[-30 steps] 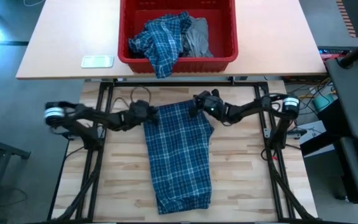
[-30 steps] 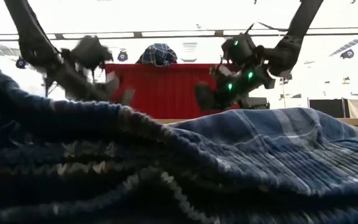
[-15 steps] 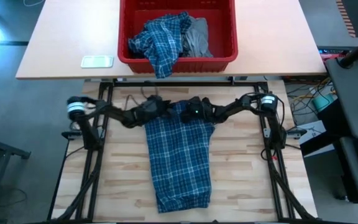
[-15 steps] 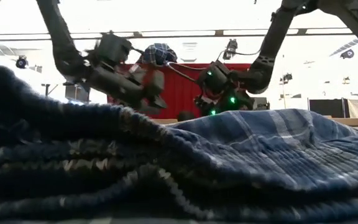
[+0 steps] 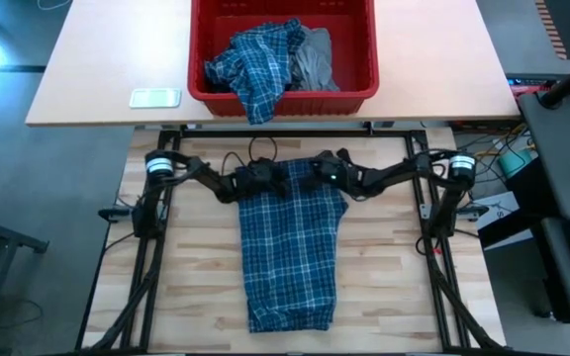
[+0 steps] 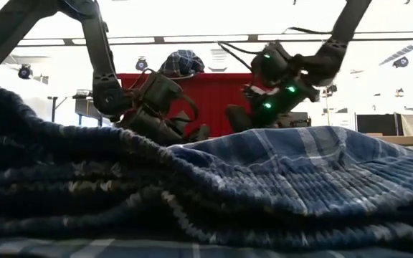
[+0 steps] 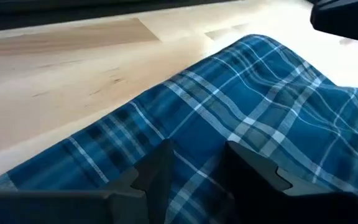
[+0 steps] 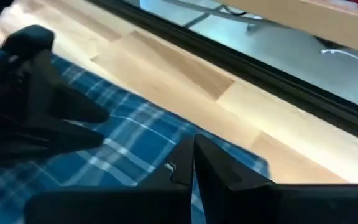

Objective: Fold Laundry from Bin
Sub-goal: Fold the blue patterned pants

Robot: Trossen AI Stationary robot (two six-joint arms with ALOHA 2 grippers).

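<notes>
A blue-and-white plaid garment [image 5: 290, 257] lies flat and lengthwise on the wooden table [image 5: 186, 267]. At its far edge my left gripper [image 5: 273, 178] is open, its fingers [image 7: 157, 171] low over the plaid with a strip of cloth showing between them. Just to the right of it, my right gripper [image 5: 310, 180] is shut over the same far edge [image 8: 229, 155]. The red bin [image 5: 359, 94] stands on the tan table beyond, with more plaid laundry [image 5: 250, 64] hanging over its near rim and a grey garment [image 5: 315, 59] inside. My left gripper slants down from the table's left side over the garment's far edge [image 7: 197, 149]. Whether its fingers touch the cloth I cannot tell. My right gripper slants down from the right over the far edge, and its own fingers [image 8: 204, 165] hide any place of contact.
A small pale flat object [image 5: 154, 97] lies on the tan table left of the bin. Black frame rails [image 5: 151, 257] run along both sides of the wooden table. Bare wood shows left and right of the garment.
My left gripper has gone toward the table's right edge and down, from beside the garment's far left corner onto its far edge. My right gripper went a little toward the centre and came back, staying shut.
</notes>
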